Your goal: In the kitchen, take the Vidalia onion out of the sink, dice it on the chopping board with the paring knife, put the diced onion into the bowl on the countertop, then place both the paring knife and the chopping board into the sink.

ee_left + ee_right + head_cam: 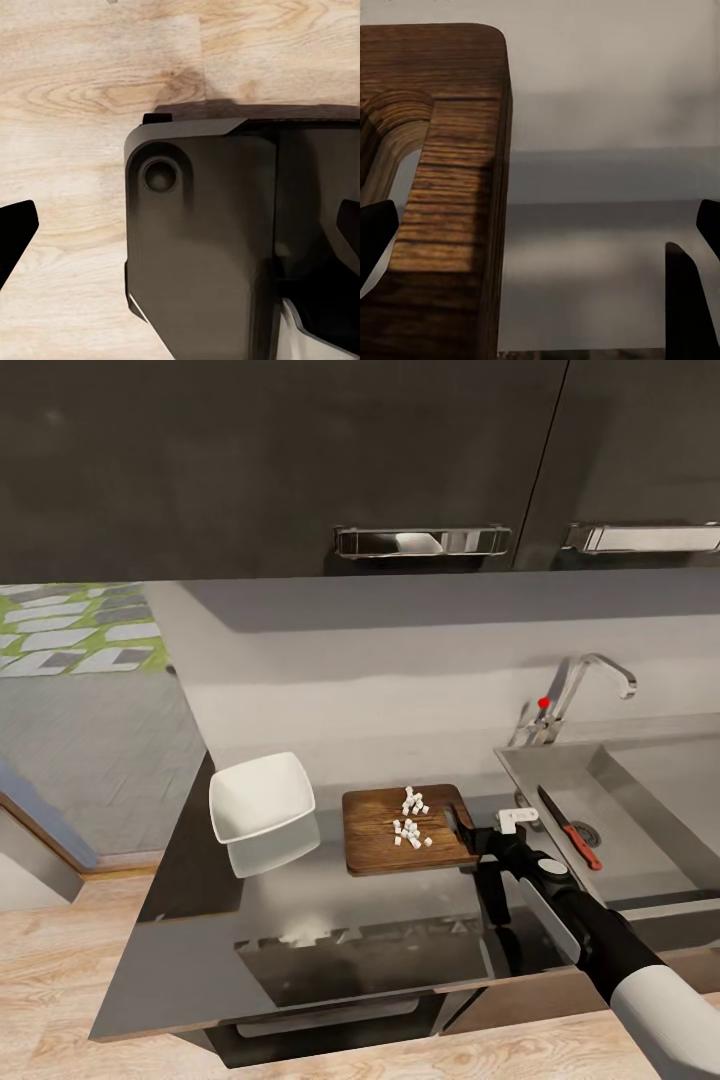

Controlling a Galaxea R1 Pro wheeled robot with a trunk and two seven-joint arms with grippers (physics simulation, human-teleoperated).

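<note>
The dark-brown chopping board (400,830) lies on the grey countertop (330,905) with small pale onion dice (412,820) scattered on it. At its right end, by the handle hole, my right gripper (468,838) is open. In the right wrist view the board's handle end (450,195) sits between the spread fingers of the right gripper (540,240). The white bowl (260,795) stands empty just left of the board. The red-handled paring knife (572,832) lies in the steel sink (650,790). My left gripper (180,229) hangs open over the wood floor and the robot's dark base.
A chrome tap (590,680) with a red knob stands behind the sink. Dark upper cabinets with chrome handles (420,541) hang above. The countertop ends at the left beyond the bowl, with wood floor (60,960) below. A dark oven front sits under the counter.
</note>
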